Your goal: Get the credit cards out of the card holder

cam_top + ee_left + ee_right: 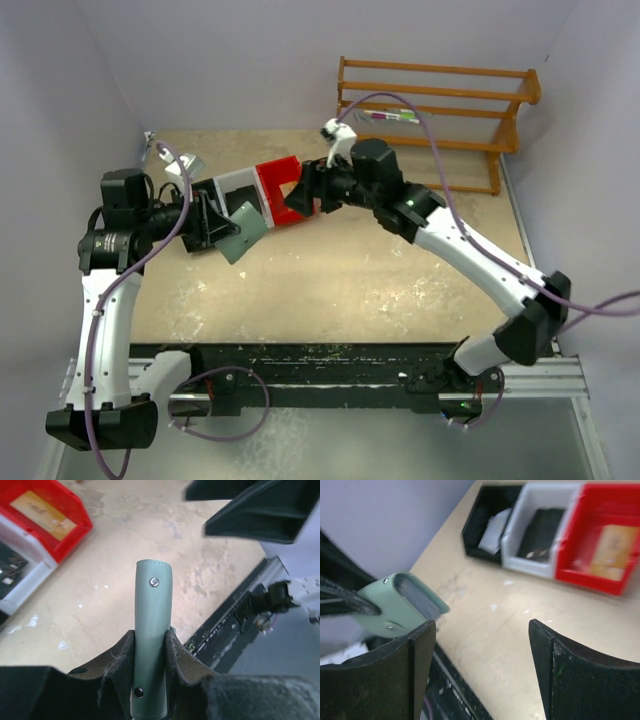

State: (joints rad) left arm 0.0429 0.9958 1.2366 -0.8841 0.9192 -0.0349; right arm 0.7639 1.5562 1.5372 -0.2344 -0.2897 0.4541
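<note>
My left gripper (222, 232) is shut on the grey-green card holder (242, 232) and holds it above the table, left of centre. In the left wrist view the holder (153, 605) stands edge-on between the fingers (177, 652), with its snap studs showing. My right gripper (300, 197) is open and empty, just right of the holder and over the red bin's near edge. In the right wrist view (482, 625) the holder (395, 607) lies at the left, beside the left finger. Grey-blue credit cards (420, 596) show in its open end.
A row of bins stands at the back: black (487, 522), white (540, 530) and red (600, 540). The red one holds a tan flat rectangle (612, 550). A wooden rack (440, 100) stands at the back right. Walls close in on the left and the back.
</note>
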